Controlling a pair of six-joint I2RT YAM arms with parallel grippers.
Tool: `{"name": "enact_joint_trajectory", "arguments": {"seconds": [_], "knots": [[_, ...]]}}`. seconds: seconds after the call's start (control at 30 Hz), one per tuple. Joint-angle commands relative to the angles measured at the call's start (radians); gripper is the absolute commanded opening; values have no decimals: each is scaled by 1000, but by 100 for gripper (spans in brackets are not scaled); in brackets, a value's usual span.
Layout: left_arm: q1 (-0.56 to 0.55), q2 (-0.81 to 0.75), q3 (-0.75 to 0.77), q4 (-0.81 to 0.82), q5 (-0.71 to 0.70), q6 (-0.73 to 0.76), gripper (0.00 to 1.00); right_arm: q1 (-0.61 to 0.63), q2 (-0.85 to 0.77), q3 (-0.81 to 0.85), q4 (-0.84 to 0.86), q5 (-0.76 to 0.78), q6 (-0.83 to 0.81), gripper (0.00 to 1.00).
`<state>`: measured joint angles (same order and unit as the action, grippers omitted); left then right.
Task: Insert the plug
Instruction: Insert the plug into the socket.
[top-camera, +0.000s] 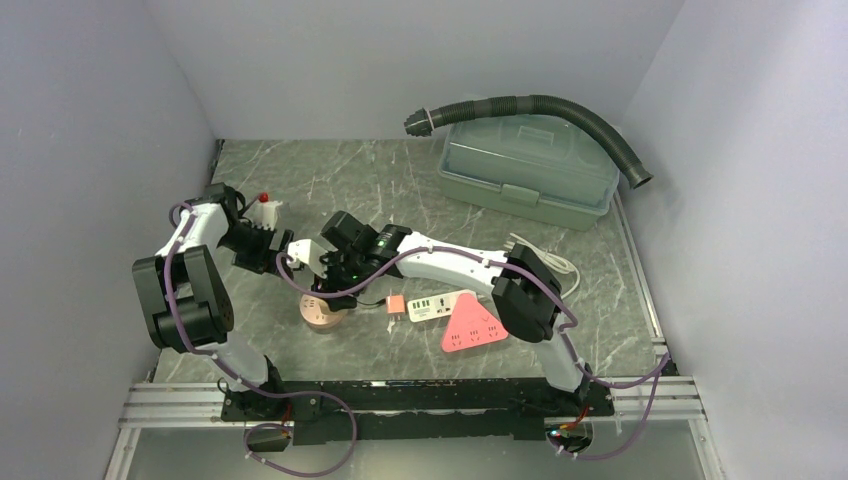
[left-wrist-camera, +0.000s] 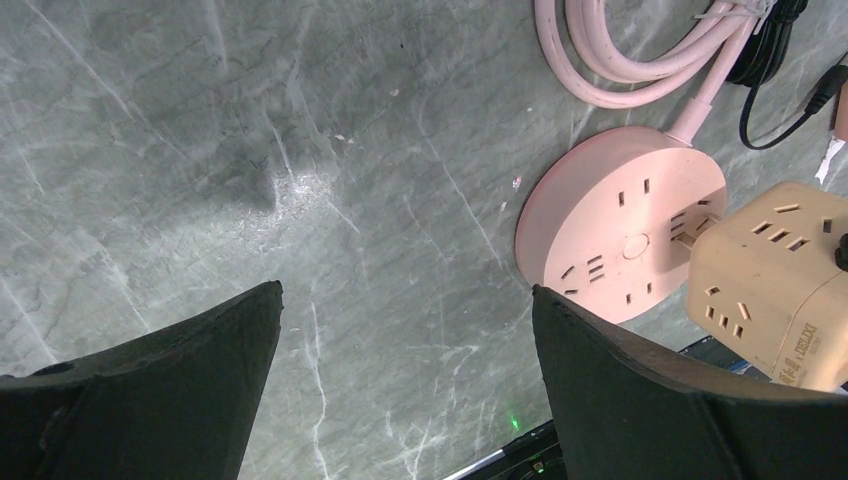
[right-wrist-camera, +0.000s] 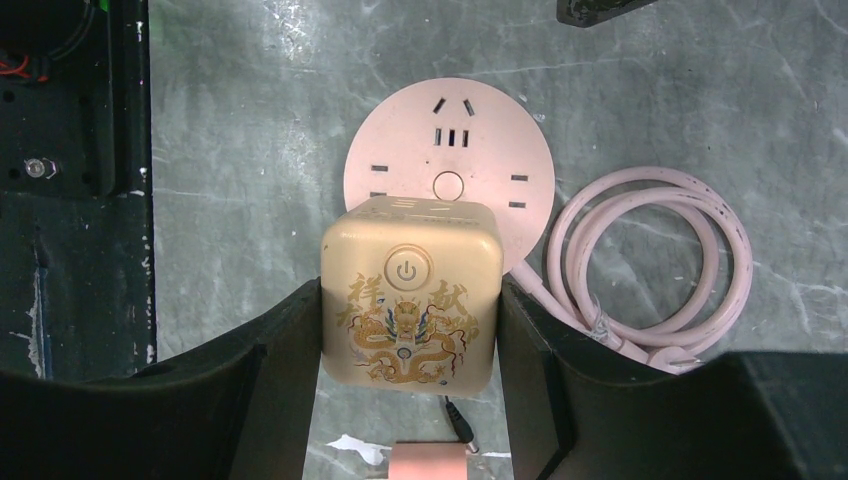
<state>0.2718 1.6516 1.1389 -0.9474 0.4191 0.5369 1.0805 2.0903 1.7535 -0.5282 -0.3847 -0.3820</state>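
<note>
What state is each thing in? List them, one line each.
Left pincer: open, empty, over the table.
Right pincer: shut on the cube adapter.
Cube adapter: held tilted at the round socket, not flush.
Round socket: flat on the table.
Pink cord: coiled.
Grey box: lid shut.

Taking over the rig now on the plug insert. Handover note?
Left gripper: open, empty, above the table beside the round pink socket.
Right gripper: shut on the beige cube adapter, held over one side of the socket.
Done: adapter is gripped and at the socket.
Left: in the left wrist view the adapter is tilted, with what looks like a prong showing at the socket face. It's probably not seated, so align, press in, release.
</note>
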Motion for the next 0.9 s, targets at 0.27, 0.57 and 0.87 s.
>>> {"name": "enact_joint_trajectory", "arguments": {"seconds": [0.27, 0.57, 0.87], "knots": [[6, -42, 11, -9, 22, -8, 100, -14, -39, -4, 16, 39, -13, 0], [6, -44, 16, -20, 36, -1, 99, -17, 14, 69, -71, 48, -15, 0], [6, -35, 4, -19, 50, 11, 96, -25, 12, 73, -58, 54, 24, 0]]}}
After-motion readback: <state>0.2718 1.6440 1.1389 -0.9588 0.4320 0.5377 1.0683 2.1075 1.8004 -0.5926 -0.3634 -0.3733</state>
